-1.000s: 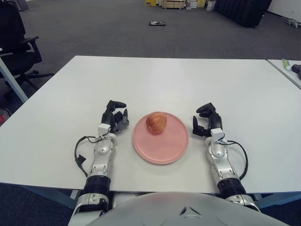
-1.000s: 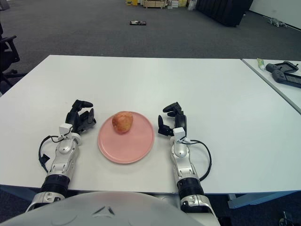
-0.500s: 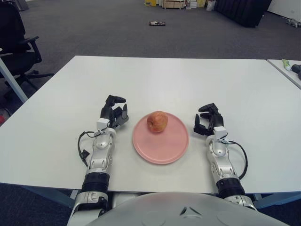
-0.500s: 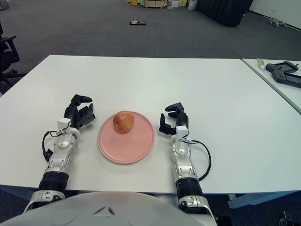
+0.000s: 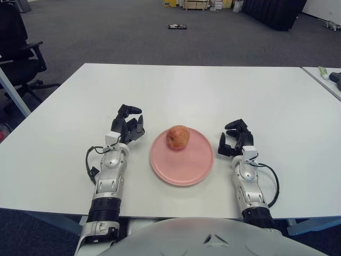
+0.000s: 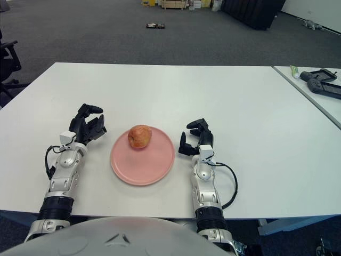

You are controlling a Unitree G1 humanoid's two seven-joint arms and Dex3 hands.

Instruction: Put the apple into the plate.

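Hands first: your left hand (image 5: 128,127) has risen a little and your right hand (image 5: 236,143) has barely moved over the last second, fingers loosely curled, holding nothing. Between them, the apple (image 5: 177,137) sits on the far half of the plate (image 5: 184,169), untouched. You can treat the placement as done.

Left hand (image 5: 129,126) now higher, still left of plate (image 5: 182,169). Right hand (image 5: 235,143) pulled back just a touch toward robot, slightly lower beside plate's right rim.
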